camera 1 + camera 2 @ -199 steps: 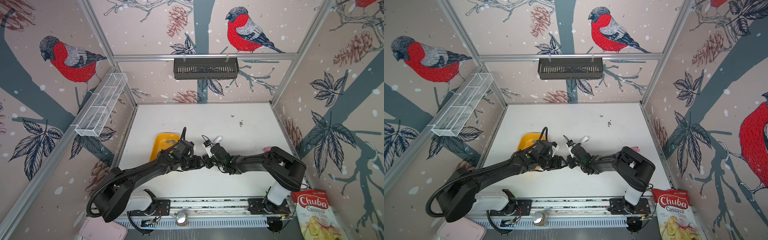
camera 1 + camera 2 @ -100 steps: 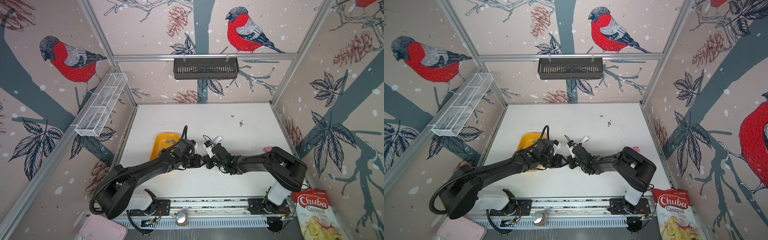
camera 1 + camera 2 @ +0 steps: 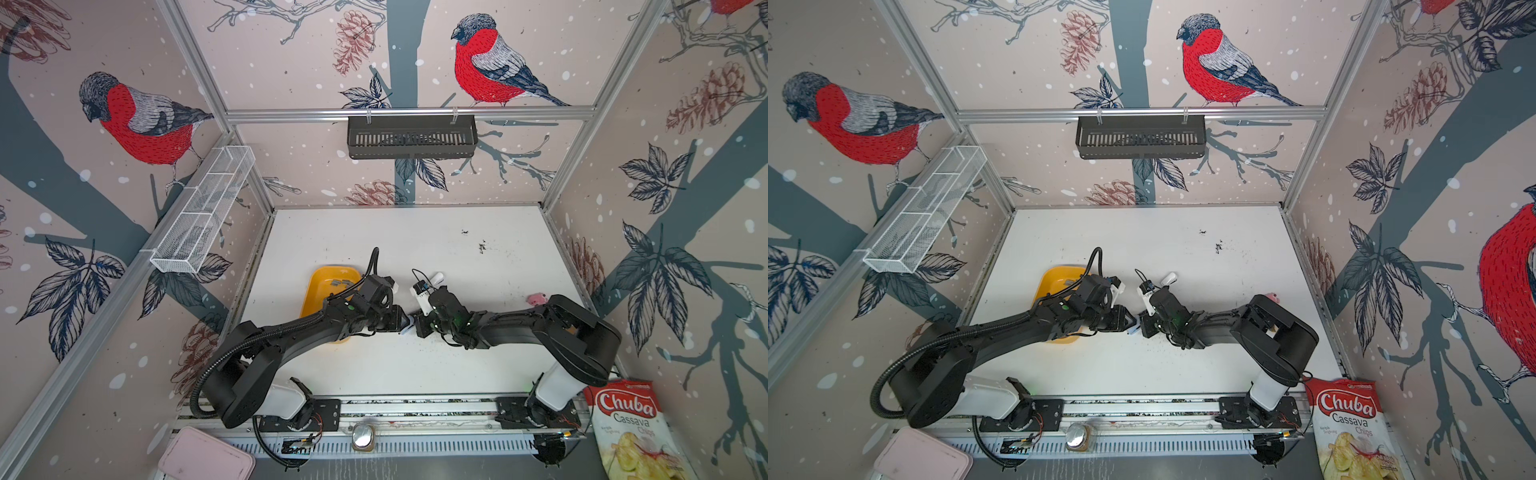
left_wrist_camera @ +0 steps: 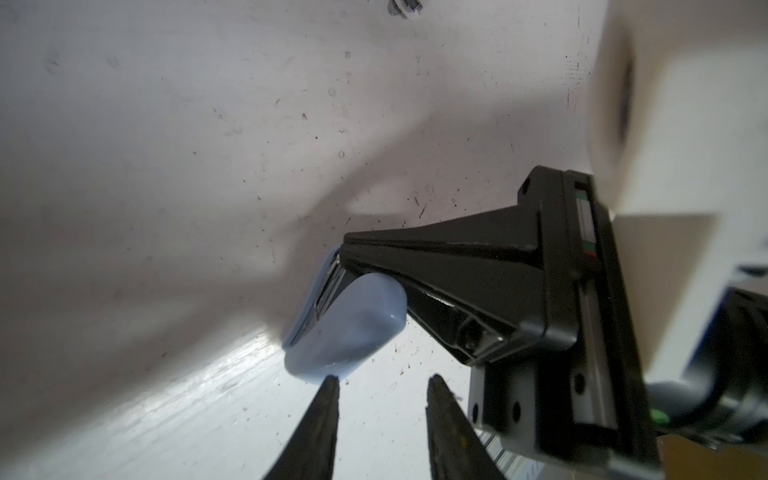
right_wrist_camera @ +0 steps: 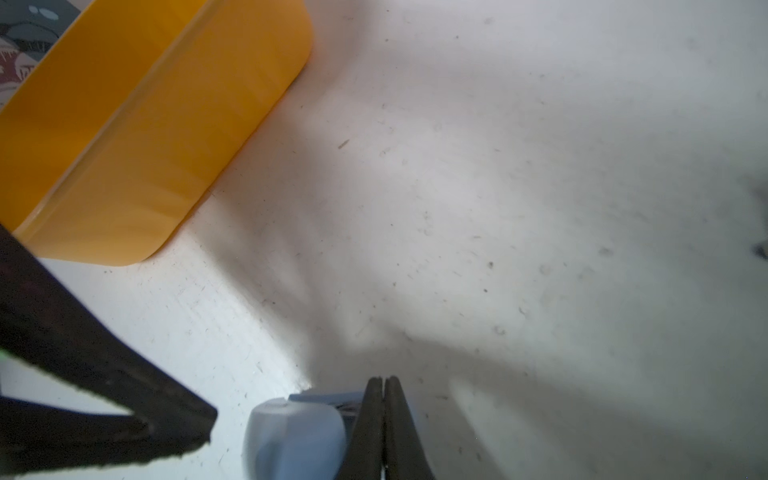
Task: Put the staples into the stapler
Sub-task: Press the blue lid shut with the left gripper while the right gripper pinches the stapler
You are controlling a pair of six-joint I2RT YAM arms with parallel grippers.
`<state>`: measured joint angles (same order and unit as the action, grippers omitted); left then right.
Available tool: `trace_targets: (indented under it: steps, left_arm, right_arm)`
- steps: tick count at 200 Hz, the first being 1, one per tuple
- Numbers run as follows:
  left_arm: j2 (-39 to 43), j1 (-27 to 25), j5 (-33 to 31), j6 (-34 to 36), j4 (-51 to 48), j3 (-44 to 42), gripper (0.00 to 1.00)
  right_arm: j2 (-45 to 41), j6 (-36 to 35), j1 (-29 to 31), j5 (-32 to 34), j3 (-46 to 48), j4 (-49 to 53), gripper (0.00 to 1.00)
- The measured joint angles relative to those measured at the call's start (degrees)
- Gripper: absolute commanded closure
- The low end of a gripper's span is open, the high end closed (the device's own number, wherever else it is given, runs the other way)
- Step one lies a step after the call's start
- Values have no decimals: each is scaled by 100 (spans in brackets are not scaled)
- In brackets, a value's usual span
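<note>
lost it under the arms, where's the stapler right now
In both top views the pale blue stapler lies centrally on the white table, just right of the yellow tray, between the tips of the left pincer and the right pincer.

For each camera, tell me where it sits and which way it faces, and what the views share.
Top views: high above the rig's front, looking down on the white table; left arm and right arm show whole, meeting at the stapler.
Left wrist: on the left arm, looking along the open left pincer at the stapler and the right pincer.
Right wrist: on the right arm, looking past the shut right pincer at the stapler and yellow tray; a left fingertip shows.
Shared: both wrist views show the stapler.
</note>
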<state>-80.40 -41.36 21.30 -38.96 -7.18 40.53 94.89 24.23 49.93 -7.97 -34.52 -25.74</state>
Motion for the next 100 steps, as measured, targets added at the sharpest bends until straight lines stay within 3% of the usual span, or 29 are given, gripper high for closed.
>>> trace_targets:
  steps: [73,100]
  left_arm:
    - [-127,-63,-37,387,-114,98,60]
    - [-179,-254,-129,885,-293,330,50]
  right_arm:
    - [-240,455,-623,-984,511,-564,83]
    - [-466,579,-772,-1029,693,-603,83]
